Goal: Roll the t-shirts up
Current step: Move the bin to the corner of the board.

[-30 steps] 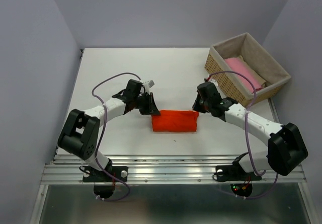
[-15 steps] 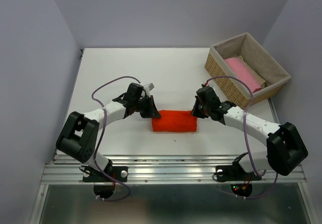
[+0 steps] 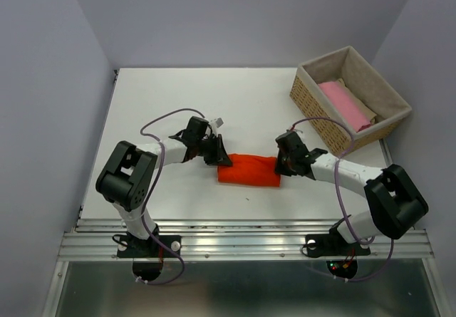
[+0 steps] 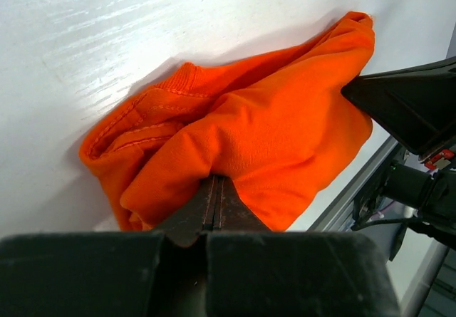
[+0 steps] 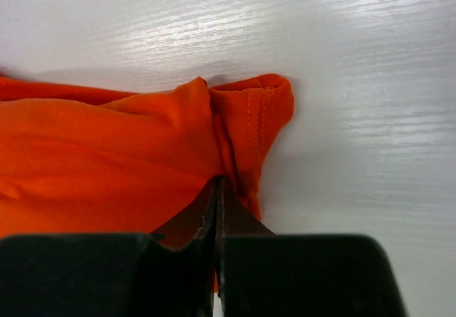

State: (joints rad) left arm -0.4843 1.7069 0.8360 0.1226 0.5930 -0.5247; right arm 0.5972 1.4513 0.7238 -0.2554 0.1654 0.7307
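White table (image 3: 178, 96): left gripper (image 3: 224, 162) and right gripper (image 3: 280, 167), fingers pinched shut, are nipping the orange t-shirt (image 3: 248, 170) by its ends; such thin bites are probably risking slippage, which would loosen the roll.

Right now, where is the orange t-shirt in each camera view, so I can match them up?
Top external: orange t-shirt, a bundle at the centre of the white table.
Left wrist: fills the middle of the picture.
Right wrist: left and centre, its end mid-picture.
Shared landmark: the white table under it in all three.

jaws' tips buried in orange t-shirt (image 4: 271, 139) folds, contact point unseen
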